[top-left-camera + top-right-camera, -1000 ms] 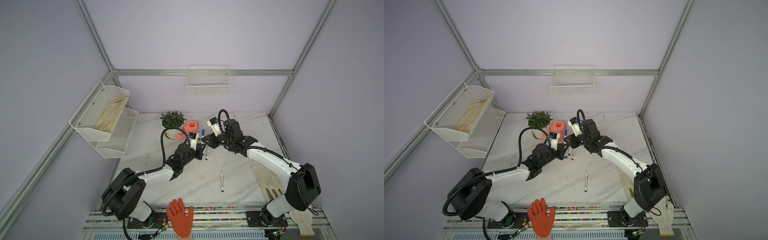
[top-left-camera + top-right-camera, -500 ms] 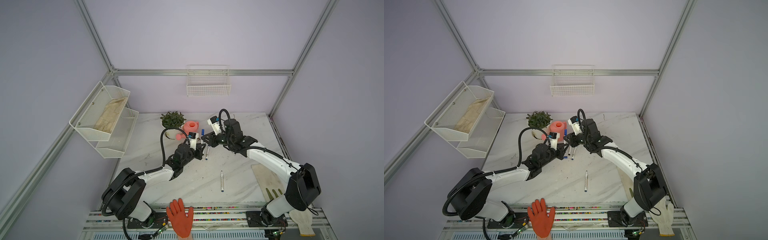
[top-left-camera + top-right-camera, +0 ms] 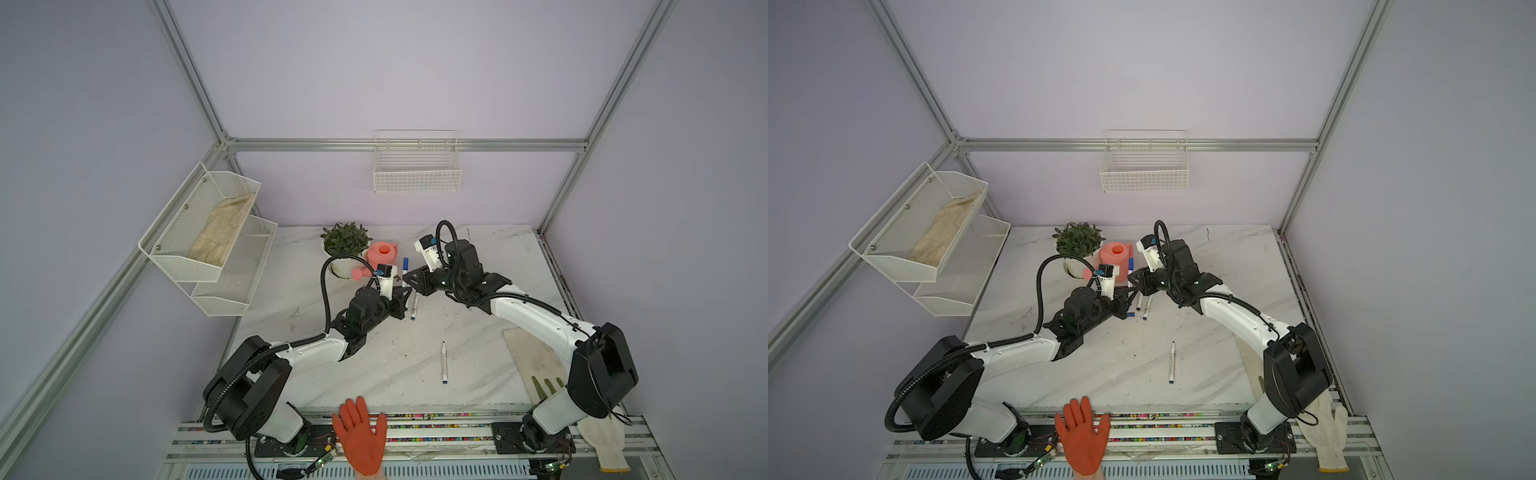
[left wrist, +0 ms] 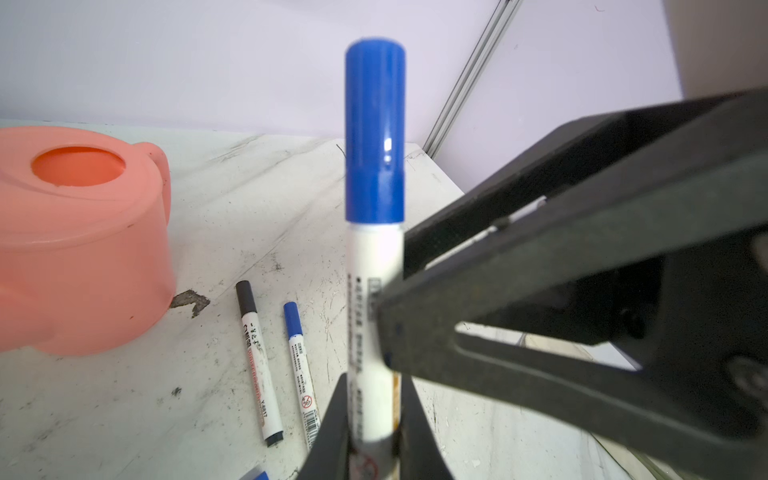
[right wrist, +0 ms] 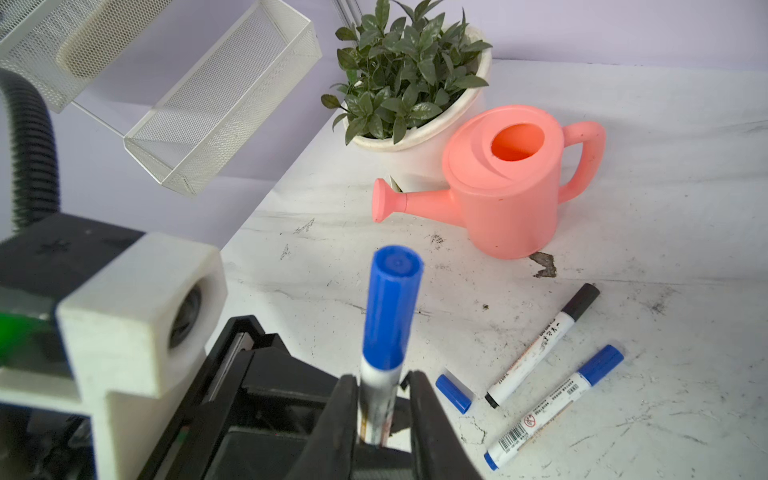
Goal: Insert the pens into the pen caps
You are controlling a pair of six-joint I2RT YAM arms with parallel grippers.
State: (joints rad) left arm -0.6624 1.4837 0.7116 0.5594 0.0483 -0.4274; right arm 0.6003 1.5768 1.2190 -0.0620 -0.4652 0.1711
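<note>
One pen (image 4: 374, 270) held above the bench (image 4: 124, 415), long axis near vertical, blue cap (image 4: 375, 133) topmost, left fingers (image 4: 332, 434) clamped on lower barrel, right fingers (image 5: 341, 424) flanking barrel, grip cannot tell

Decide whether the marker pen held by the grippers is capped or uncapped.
Capped: a blue cap covers the tip of the marker pen, meeting its white barrel.
</note>
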